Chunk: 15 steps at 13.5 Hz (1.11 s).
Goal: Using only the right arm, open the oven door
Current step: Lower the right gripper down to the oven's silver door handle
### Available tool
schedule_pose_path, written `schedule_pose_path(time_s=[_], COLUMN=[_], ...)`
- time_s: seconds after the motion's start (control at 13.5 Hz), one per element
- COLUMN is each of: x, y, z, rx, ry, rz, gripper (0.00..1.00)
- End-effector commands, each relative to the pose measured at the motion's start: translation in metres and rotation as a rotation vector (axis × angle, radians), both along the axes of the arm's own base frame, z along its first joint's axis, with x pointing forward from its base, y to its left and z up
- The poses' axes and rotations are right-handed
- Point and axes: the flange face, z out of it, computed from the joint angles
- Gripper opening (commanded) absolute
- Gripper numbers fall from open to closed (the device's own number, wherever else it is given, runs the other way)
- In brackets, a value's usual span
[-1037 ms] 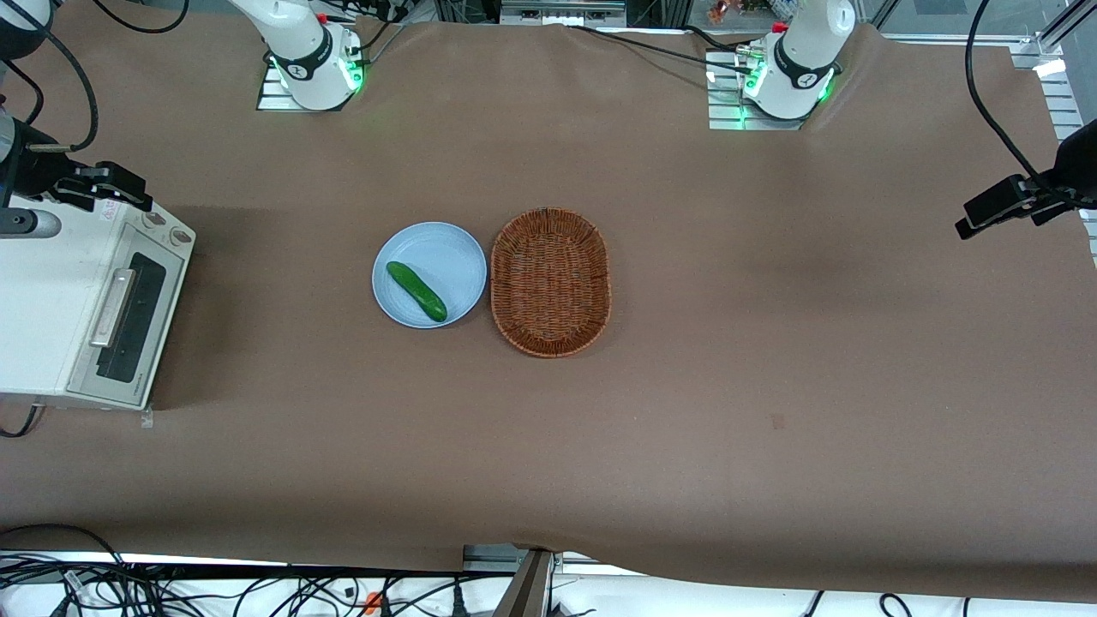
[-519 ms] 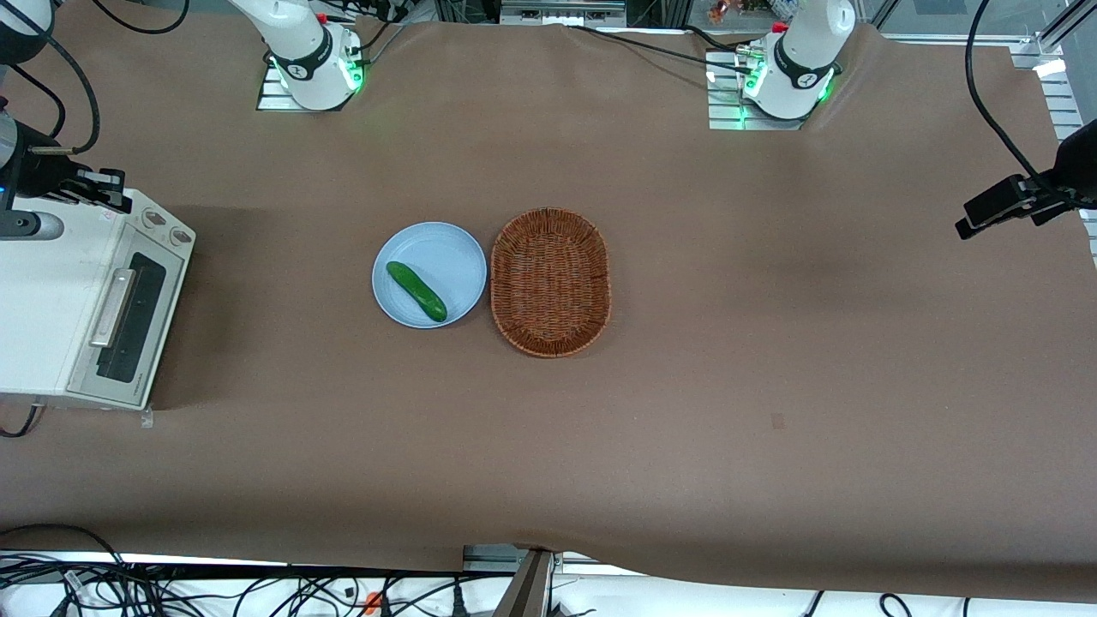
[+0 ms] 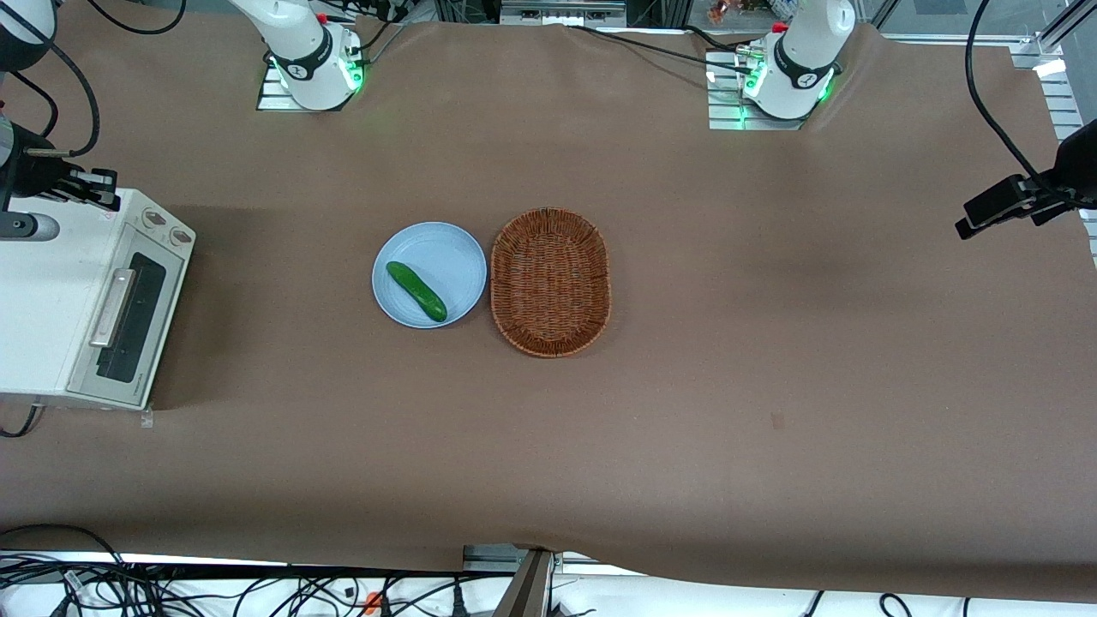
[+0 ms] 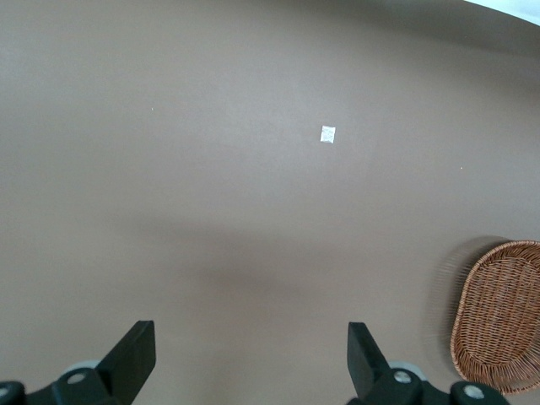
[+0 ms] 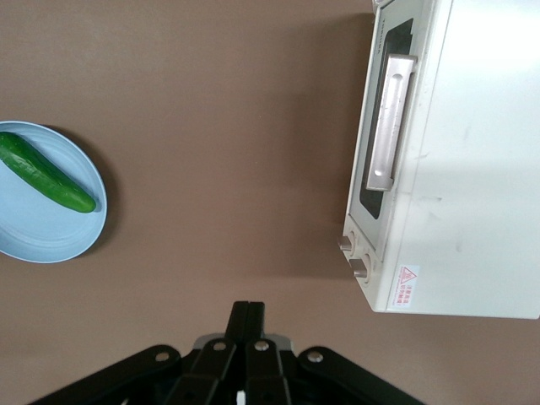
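Brown paper covered the whole tabletop [image 3: 686, 411], with cables hanging along its near edge. Against the frames from a second and half a second before, only the right arm [image 3: 21, 167] had changed: its black pincer [image 3: 90, 187], still hovering over the oven's knob corner, had gone from wide open to shut. In the right wrist view the pincer [image 5: 246, 325] had its two fingers [image 5: 238, 321] pressed together, closed on nothing.

Everything else had stayed put. The oven stood at the working arm's end of the tabletop. Its oven door [image 3: 128, 313] was shut and flush with the body: a silver-grey frame around a dark glass window, with a silver bar handle [image 3: 113, 307] running along its upper edge, seen as well in the right wrist view [image 5: 390, 122]. Two round knobs [image 3: 167, 227] sat beside the door.

Near the table's middle a blue plate [image 3: 450, 257] carried a green cucumber [image 3: 416, 291], and a brown wicker basket [image 3: 550, 281] lay just beside the plate, toward the parked arm's end.
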Motion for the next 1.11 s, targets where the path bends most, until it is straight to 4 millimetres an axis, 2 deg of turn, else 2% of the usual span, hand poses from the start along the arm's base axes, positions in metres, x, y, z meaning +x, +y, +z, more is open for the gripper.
schedule_pose_path(time_s=[0.0, 0.15, 0.37, 0.52, 0.67, 0.89, 1.04], x=[-0.003, -0.002, 0.012, 0.017, 0.022, 0.04, 0.055], y=[-0.001, 0.001, 0.004, -0.007, -0.002, 0.006, 0.002], z=[0.001, 0.005, -0.002, -0.006, -0.008, -0.035, -0.067], rx=[-0.011, -0.029, -0.114, -0.146, -0.238, -0.384, -0.5], ry=[0.008, 0.004, 0.027, 0.029, 0.031, 0.015, 0.005], rz=[0.008, 0.019, 0.045, 0.039, 0.061, -0.015, -0.075], gripper=[0.0, 0.0, 0.0, 0.0, 0.0, 0.0, 0.0])
